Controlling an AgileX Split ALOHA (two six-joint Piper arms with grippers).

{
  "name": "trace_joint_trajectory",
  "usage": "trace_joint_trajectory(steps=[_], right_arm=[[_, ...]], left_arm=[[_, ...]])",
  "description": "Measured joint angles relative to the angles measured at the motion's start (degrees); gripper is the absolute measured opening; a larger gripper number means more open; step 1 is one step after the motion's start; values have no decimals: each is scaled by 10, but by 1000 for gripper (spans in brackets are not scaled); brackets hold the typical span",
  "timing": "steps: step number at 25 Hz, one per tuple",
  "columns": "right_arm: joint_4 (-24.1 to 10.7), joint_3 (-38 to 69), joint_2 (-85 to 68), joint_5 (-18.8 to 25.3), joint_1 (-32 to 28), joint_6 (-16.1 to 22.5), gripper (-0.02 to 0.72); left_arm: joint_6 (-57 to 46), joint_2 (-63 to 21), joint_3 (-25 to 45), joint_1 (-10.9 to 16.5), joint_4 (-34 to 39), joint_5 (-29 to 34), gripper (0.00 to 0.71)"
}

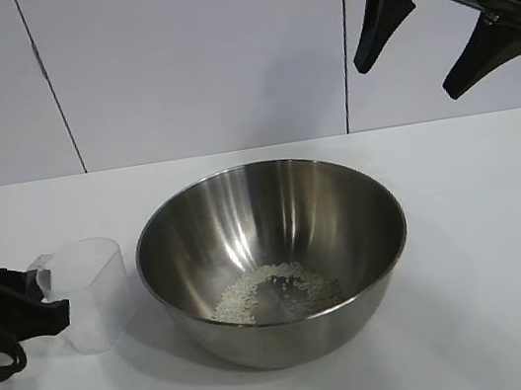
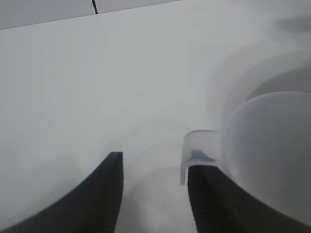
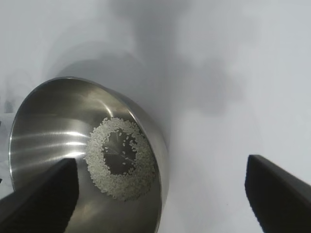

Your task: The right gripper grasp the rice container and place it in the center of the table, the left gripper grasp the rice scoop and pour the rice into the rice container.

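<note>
The rice container [image 1: 243, 208], a wide steel bowl, stands mid-table with a ring of rice [image 1: 275, 293] on its bottom. The frosted rice scoop [image 1: 92, 293] stands upright on the table [image 1: 489, 247] just left of the bowl. My left gripper [image 1: 52, 295] sits low at the left edge, against the scoop's handle side. In the left wrist view this gripper [image 2: 154, 162] is open with the edge of the scoop's handle between its fingers, by the right one, and the scoop [image 2: 272, 145] has its handle tab [image 2: 197, 148] over one fingertip. My right gripper [image 1: 409, 80] hangs open, high at the back right.
From the right wrist view, the bowl [image 3: 48, 121] and its rice [image 3: 121, 160] lie far below my open right gripper [image 3: 160, 167]. White wall panels stand behind the table. Bare tabletop stretches to the right of the bowl.
</note>
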Motion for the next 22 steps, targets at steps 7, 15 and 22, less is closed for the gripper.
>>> trace_joint_trajectory(steps=[7, 15, 22], right_arm=[[0, 0, 0, 0, 0, 0, 638], [0, 0, 0, 0, 0, 0, 638], [0, 0, 0, -1, 0, 0, 638]], left_arm=[[0, 0, 42, 0, -1, 0, 340], [0, -50, 76, 0, 5, 0, 367], [0, -168, 109, 0, -12, 0, 510]])
